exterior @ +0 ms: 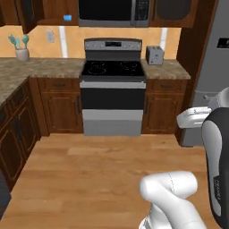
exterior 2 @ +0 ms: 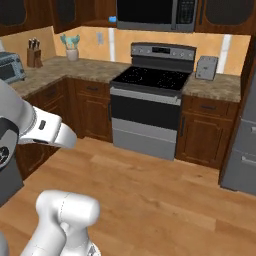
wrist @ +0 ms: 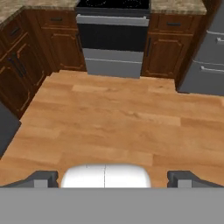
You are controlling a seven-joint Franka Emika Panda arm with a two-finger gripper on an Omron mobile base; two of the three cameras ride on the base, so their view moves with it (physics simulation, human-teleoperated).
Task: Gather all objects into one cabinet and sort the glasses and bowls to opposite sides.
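Overhead, blue mug (exterior: 67, 18) in cabinet (exterior: 56, 11)

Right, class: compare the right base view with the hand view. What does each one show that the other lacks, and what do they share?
Right base view alone: the toaster, knife block, toaster oven, microwave and a blue mug in the open wall cabinet.
Hand view alone: the open, empty claw, its fingertips far apart.
Both: stove, wooden floor, fridge.
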